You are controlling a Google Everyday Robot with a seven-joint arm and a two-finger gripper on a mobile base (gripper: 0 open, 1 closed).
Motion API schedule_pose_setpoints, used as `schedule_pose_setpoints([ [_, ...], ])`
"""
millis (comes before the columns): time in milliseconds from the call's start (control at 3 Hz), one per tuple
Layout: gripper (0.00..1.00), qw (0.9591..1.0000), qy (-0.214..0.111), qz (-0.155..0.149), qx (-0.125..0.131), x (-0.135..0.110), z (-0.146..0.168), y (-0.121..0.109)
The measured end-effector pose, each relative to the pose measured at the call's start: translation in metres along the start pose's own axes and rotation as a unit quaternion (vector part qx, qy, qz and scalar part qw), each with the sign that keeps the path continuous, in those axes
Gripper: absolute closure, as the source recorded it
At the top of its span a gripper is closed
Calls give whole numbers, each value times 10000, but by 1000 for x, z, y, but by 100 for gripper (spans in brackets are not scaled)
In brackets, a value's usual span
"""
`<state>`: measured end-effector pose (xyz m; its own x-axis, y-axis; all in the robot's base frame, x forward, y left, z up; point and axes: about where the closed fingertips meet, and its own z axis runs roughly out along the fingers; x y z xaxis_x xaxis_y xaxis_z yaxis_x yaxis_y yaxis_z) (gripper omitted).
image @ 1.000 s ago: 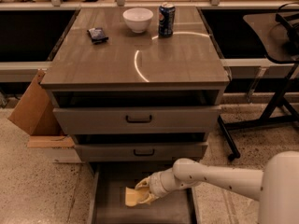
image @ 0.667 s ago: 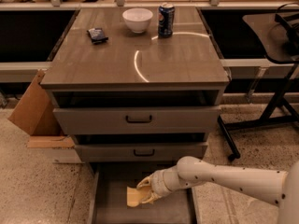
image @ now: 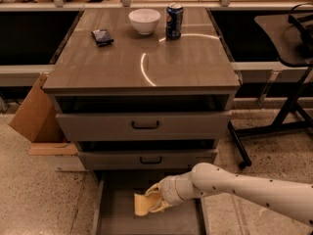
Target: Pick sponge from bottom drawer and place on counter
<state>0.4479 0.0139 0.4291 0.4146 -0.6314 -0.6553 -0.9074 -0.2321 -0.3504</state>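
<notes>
The bottom drawer (image: 117,218) is pulled open below the two upper drawers. My gripper (image: 150,200) reaches in from the right on a white arm and is shut on the pale yellow sponge (image: 142,206), holding it a little above the drawer floor. The sponge hangs bent between the fingers. The counter (image: 142,58) is the glossy grey-brown cabinet top with a curved light reflection, well above the gripper.
On the counter stand a white bowl (image: 144,20), a blue soda can (image: 174,20) and a small dark packet (image: 102,36). A cardboard box (image: 34,116) leans at the cabinet's left. A black stand (image: 288,106) is at the right.
The gripper with the sponge has risen slightly in the bottom drawer; the arm shows more of its length from the right. The counter's objects have not moved.
</notes>
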Motion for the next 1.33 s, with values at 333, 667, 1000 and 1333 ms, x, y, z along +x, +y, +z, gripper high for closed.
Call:
schedule_pose_setpoints([
  [333, 100, 9999, -121, -102, 31, -5, -7, -3],
  [667, 100, 9974, -447, -504, 244, -27, -44, -27],
  [1000, 100, 9894, -846, -1132, 329, -61, -91, -45],
  [1333, 100, 9803, -1124, -1565, 435, -86, -130, -59],
])
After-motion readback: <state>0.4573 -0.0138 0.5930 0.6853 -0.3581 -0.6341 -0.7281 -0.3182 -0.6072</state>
